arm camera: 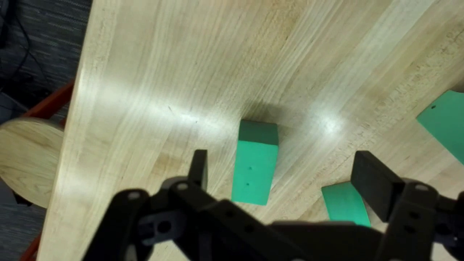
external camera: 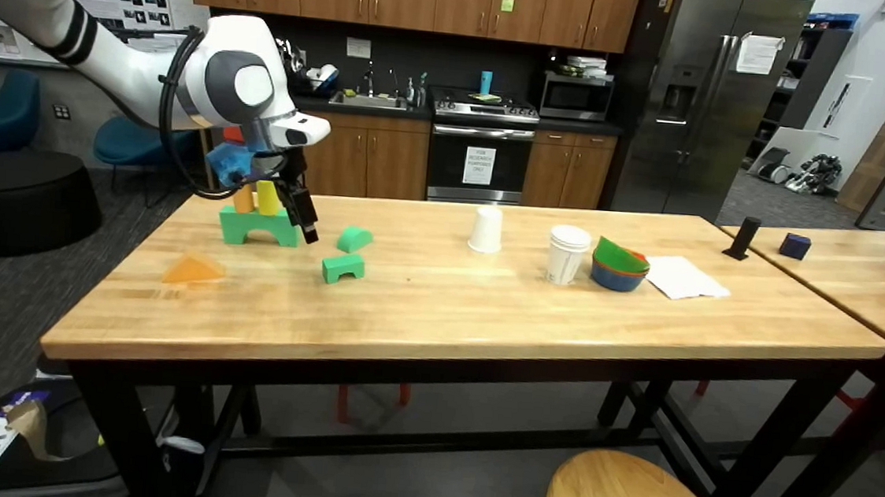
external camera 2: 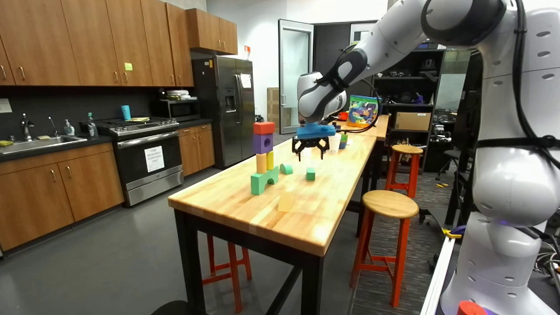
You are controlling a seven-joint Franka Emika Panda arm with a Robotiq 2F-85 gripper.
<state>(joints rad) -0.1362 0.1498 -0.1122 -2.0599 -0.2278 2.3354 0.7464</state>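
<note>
Wrist view: you see the gripper (arm camera: 281, 165) with its jaws spread wide and empty. The green bridge block (arm camera: 253, 172) sits on the wooden table (arm camera: 145, 72) below, framed between the jaws. Part of the green half-round block (arm camera: 344, 204) shows past one jaw.

In an exterior view, note the orange triangular block (external camera: 194, 270) lying toward the end of the wooden table. The green bridge block stands on its legs near the green half-round block.

In an exterior view, your gripper hangs above the wooden table, jaws down. Near it, the large green arch (external camera 2: 258, 183) carries the orange block (external camera 2: 261, 164) and the yellow block (external camera 2: 270, 160); the purple block (external camera 2: 259, 144) rests on these, topped by the red block (external camera 2: 264, 128).
</note>
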